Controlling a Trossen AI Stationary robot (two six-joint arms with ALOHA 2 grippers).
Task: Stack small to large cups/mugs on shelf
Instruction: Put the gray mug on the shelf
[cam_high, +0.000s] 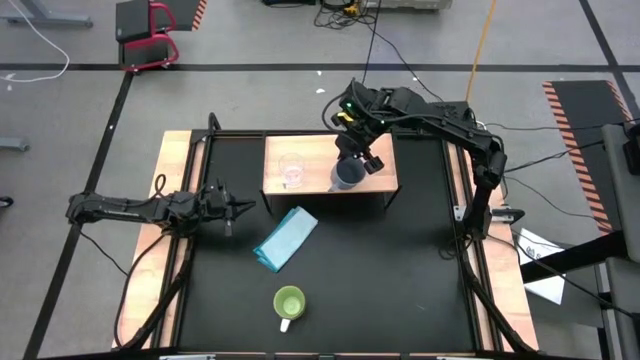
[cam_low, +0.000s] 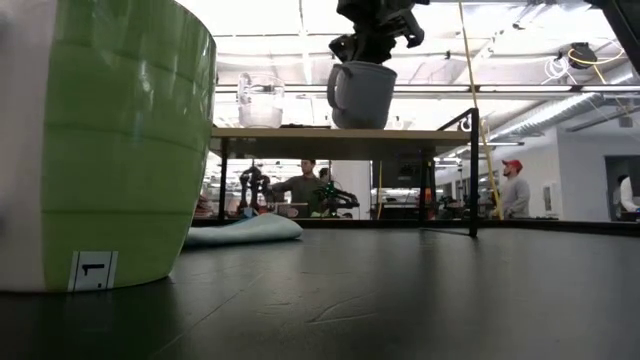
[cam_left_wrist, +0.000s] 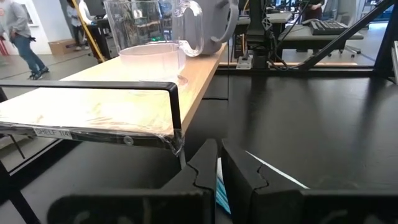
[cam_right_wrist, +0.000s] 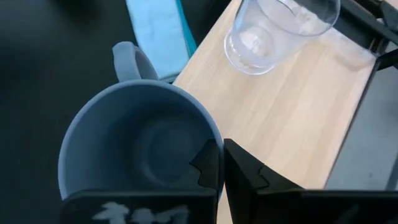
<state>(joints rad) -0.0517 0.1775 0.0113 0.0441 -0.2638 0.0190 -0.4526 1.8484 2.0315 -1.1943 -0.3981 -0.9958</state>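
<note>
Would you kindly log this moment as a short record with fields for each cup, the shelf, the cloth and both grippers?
glass cup: upright on the shelf, left part
grey-blue mug: held by its rim just above the shelf's front edge, right of the glass cup
green mug: on the table, near the front edge, handle toward the front
shelf: light wood, at the table's back
cloth: light blue, folded, on the table in front of the shelf
right gripper: shut on the mug's rim
left gripper: left of the shelf, holding nothing
</note>
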